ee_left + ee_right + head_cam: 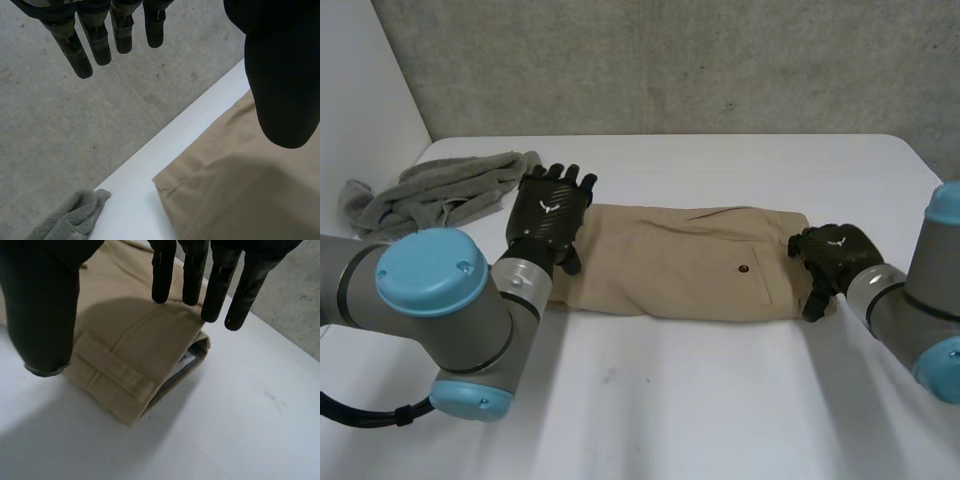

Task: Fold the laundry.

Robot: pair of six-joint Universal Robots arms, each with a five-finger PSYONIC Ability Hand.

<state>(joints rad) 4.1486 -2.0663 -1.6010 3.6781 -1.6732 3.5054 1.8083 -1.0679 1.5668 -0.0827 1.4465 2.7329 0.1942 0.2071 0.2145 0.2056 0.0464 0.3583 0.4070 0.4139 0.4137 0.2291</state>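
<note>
We see the tan trousers (680, 262) lying folded lengthwise across the middle of the white desk (720, 400), their waistband (115, 372) end toward the right arm and a small dark button (743, 268) showing on the upper layer. The left robot hand (548, 215) sits over the opposite end of the trousers. In its wrist view its fingers (100, 42) reach out straight, with the thumb (282, 75) held well apart from them, so it is spread wide and holds nothing. The trousers' corner lies below the palm. The right robot hand (835, 255) is at the waistband end. Its fingers (192, 275) are also straight and its thumb (42, 305) is set wide of them, above the folded layers, with no cloth pinched. The left robot hand is clear of the fabric; we cannot tell whether the right one touches it. A crumpled grey towel (440, 190) lies at the far corner of the desk, just beside the left robot hand and apart from the trousers.
</note>
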